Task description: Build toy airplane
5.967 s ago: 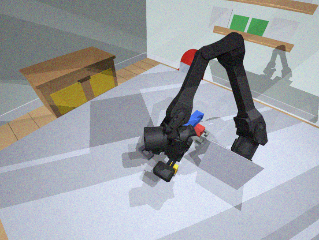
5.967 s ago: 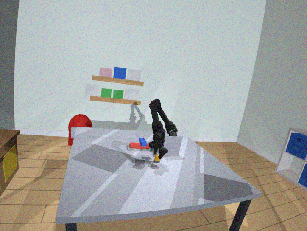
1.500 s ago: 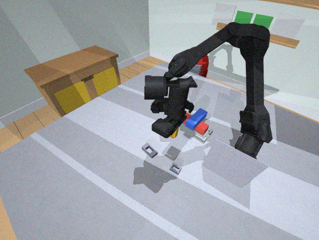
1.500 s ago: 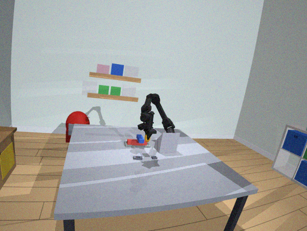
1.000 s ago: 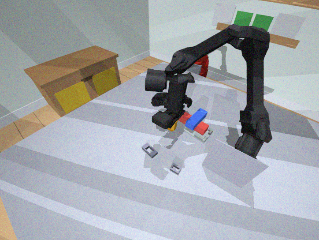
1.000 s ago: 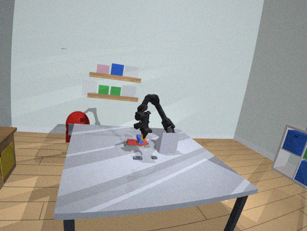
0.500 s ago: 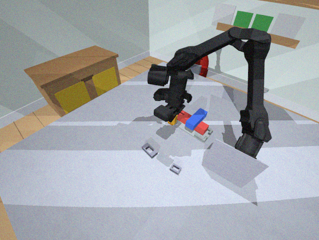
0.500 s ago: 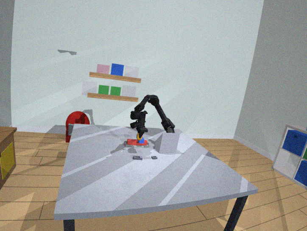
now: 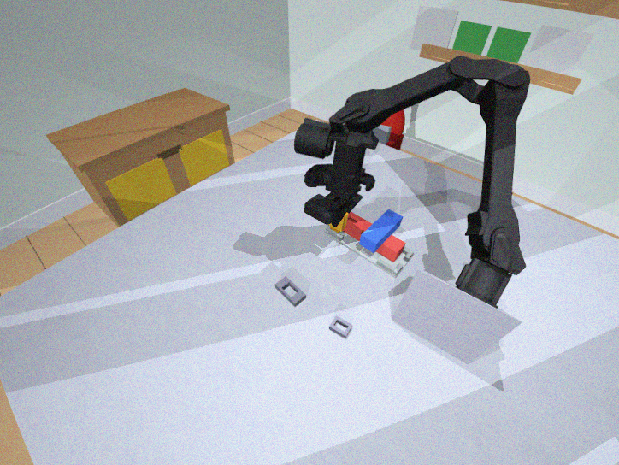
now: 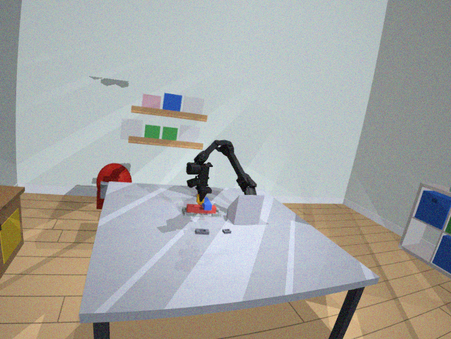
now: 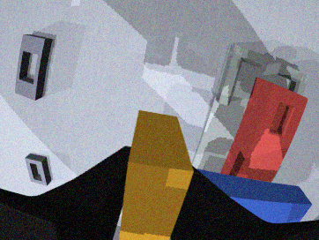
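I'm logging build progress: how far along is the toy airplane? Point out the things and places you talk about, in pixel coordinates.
The red fuselage [image 9: 392, 247] [image 10: 195, 209] [image 11: 282, 132] looks seated in the cradle [image 9: 397, 269] [image 11: 209, 147], with the blue wing [image 9: 380, 231] [image 10: 207, 204] [image 11: 260, 194] across it. The gripper [image 9: 339, 220] [image 10: 200, 196] [image 11: 151, 158] grips the yellow tail fin [image 9: 340, 223] [image 10: 198, 199] [image 11: 154, 176]. Left: fit its tab, release, move clear.

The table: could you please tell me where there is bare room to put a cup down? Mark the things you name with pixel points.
Bare patches: the wide stretch of table [image 9: 200, 395] [image 10: 233, 269] on the near side of the two small grey frames [image 9: 297, 297] [image 10: 202, 231], and the strip between them and the cradle [image 9: 395, 270]. Crowded: around the cradle, with the red body, blue wing and gripper holding the yellow fin.
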{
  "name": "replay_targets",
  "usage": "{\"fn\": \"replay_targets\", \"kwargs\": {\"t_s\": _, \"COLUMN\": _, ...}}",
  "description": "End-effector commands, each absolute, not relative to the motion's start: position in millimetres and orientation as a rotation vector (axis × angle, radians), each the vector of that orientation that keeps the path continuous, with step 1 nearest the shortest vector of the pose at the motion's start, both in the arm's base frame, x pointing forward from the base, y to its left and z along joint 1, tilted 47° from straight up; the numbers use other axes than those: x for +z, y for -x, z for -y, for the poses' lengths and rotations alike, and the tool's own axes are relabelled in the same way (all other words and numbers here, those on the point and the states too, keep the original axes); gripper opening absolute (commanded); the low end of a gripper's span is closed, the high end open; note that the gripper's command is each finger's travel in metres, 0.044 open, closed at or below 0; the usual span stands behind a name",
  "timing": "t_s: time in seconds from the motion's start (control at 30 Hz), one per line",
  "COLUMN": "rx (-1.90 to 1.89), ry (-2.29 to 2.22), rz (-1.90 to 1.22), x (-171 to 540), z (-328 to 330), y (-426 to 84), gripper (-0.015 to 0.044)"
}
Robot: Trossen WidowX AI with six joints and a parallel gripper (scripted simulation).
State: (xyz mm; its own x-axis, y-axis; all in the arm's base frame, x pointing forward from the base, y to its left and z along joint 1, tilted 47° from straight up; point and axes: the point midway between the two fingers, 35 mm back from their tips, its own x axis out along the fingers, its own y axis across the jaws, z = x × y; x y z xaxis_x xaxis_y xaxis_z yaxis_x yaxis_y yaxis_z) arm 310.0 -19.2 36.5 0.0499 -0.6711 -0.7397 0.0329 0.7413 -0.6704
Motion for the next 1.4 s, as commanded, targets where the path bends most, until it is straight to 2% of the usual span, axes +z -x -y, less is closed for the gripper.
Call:
{"fn": "replay_targets", "kwargs": {"t_s": 0.0, "rx": -0.587, "ry": 0.560, "rz": -1.414, "x": 46, "z": 26, "y": -316, "gripper": 0.0000}}
{"fn": "replay_targets", "kwargs": {"t_s": 1.17, "rx": -0.689, "ry": 0.580, "rz": -1.392, "x": 102, "z": 108, "y": -321, "gripper": 0.0000}}
{"fn": "replay_targets", "kwargs": {"t_s": 1.27, "rx": -0.689, "ry": 0.580, "rz": -1.392, "x": 102, "z": 109, "y": -321, "gripper": 0.0065}}
{"fn": "replay_targets", "kwargs": {"t_s": 1.37, "rx": -0.689, "ry": 0.580, "rz": -1.392, "x": 102, "z": 109, "y": -321, "gripper": 0.0065}}
